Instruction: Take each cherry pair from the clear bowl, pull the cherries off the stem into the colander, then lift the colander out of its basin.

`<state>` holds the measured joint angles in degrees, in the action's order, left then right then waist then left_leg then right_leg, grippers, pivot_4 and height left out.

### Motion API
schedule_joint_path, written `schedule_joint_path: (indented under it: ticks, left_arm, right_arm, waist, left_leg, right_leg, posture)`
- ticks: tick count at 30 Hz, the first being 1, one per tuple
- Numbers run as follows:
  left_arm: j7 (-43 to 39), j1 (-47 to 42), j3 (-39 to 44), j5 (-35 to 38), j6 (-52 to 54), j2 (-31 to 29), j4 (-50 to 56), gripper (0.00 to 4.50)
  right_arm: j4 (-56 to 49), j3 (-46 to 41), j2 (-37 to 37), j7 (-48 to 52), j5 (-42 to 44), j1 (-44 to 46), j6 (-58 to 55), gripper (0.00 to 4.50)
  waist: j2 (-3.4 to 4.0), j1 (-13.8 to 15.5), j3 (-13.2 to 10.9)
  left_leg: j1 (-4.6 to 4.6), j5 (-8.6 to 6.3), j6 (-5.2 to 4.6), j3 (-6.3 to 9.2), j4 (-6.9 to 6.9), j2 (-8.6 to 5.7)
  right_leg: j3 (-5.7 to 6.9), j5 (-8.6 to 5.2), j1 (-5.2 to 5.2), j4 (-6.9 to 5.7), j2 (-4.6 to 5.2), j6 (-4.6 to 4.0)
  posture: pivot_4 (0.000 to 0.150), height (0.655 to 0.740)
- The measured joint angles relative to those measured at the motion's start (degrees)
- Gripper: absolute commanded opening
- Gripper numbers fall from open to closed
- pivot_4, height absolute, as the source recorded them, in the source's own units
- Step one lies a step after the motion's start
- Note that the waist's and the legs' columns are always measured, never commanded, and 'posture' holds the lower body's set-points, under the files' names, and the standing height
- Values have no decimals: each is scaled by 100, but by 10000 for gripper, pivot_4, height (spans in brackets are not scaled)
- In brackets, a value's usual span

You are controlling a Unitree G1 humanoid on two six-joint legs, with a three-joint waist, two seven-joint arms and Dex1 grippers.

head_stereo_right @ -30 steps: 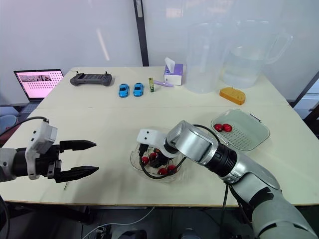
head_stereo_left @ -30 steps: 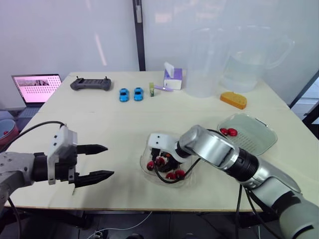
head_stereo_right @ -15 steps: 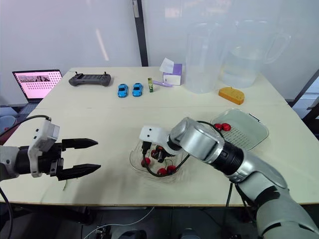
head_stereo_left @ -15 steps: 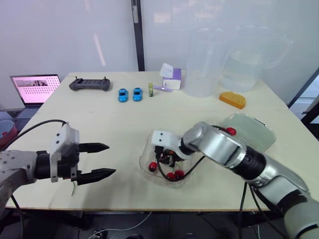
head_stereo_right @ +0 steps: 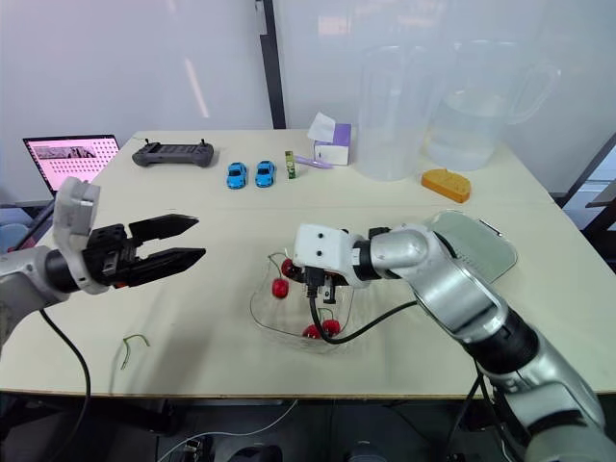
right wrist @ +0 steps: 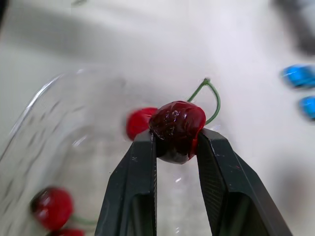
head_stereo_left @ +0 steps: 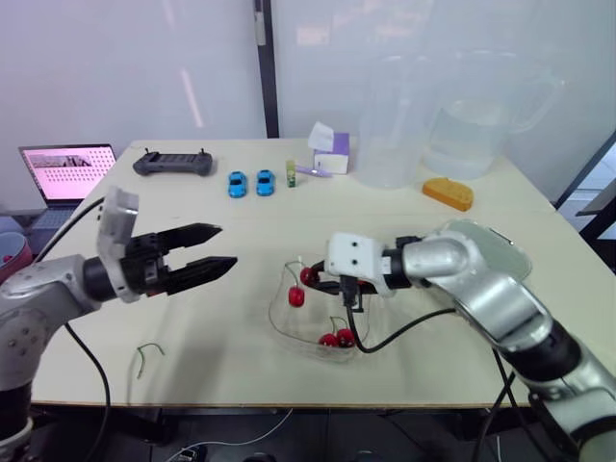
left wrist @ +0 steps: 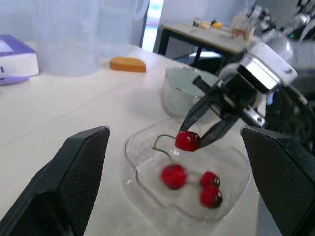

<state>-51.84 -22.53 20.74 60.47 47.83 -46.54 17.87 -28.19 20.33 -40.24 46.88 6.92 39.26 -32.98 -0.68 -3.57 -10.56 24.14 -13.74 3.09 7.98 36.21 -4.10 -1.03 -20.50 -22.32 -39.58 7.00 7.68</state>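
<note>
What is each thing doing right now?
Right tool: shut on the cherry pair.
Cherry pair: one cherry pinched, the other dangling by the stem.
Left tool: open, empty.
Clear bowl: on the table, two cherries inside.
Colander: not lifted yet.
Laptop: open, screen on.

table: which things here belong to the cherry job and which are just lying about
Job: cherry pair in the right gripper, clear bowl, colander, left gripper.
Lying about: laptop, controller, toy cars, tissue box, jugs, orange sponge.

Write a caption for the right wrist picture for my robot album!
Right gripper pinches a dark red cherry over the clear bowl, its green stem curling away.
</note>
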Motion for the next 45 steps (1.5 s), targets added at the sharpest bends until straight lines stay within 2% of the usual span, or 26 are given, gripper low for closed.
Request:
schedule_joint_path:
  ticks: [3, 9, 16, 21, 31, 34, 41, 45]
  left_arm:
    - [350, -613, -124, 175, 95, 355, -290, 45000]
    - [1060, -1660, -214, 254, 52, 1027, -766, 45000]
    - [1352, -2388, -231, 300, 62, 1331, -1103, 45000]
    - [1331, -2453, -598, 213, 58, 1490, -1027, 45000]
    - [1683, -2514, -863, -44, 15, 1946, -1011, 45000]
    - [1767, -2544, -870, -50, -7, 2121, -975, 35978]
    - [1852, -2558, -858, 15, -55, 2235, -972, 1540]
    - [1880, -2555, -826, 141, -9, 2207, -923, 416]
  right_arm:
    - [20, -215, 434, -1040, -812, -114, 819, 10347]
    - [70, -300, 844, -2178, -1943, -529, 1958, 10347]
    - [160, -279, 1247, -3148, -3129, -974, 2852, 10347]
    - [159, -252, 1672, -3326, -3605, -905, 3009, 10347]
    - [381, -264, 1841, -3285, -3830, -834, 3531, 10347]
    - [433, -260, 1882, -3192, -3815, -817, 3671, 9857]
    - [589, -288, 1882, -3094, -3817, -798, 3865, 9857]
    - [590, -330, 1882, -3068, -3820, -798, 3901, 9857]
  waist:
    - [-1, -18, 1]
    - [-19, -21, 11]
    - [-20, -53, 12]
    - [-20, -39, 12]
    - [-20, -44, 12]
    - [-21, -42, 12]
    - [-21, -43, 12]
    - [-21, -42, 13]
  left_leg:
    - [-2, 3, 4, 0, 12, -3]
    - [-3, 3, 5, 1, 16, -7]
    - [-5, 3, 5, -2, 13, -10]
    - [-5, 4, 6, 0, 16, -8]
    - [-8, 4, 7, -1, 15, -9]
    - [-8, 4, 7, -1, 17, -9]
    - [-8, 4, 7, -2, 17, -9]
    - [-8, 4, 7, -1, 17, -9]
  right_leg:
    - [-2, 0, -2, -23, 0, 0]
    - [-1, 0, -4, -37, 0, 0]
    - [-5, 0, -12, -43, -10, 0]
    - [-6, 0, -7, -43, -11, 0]
    - [-7, 0, -7, -44, -11, 0]
    - [-7, 0, -5, -44, -11, 0]
    - [-7, 0, -5, -44, -11, 0]
    - [-7, 0, -5, -44, -11, 0]
  posture:
    - [1500, 7400]
    - [1500, 7400]
    - [1500, 7400]
    - [1500, 7400]
    - [1500, 7400]
    - [1500, 7400]
    - [1500, 7400]
    - [1500, 7400]
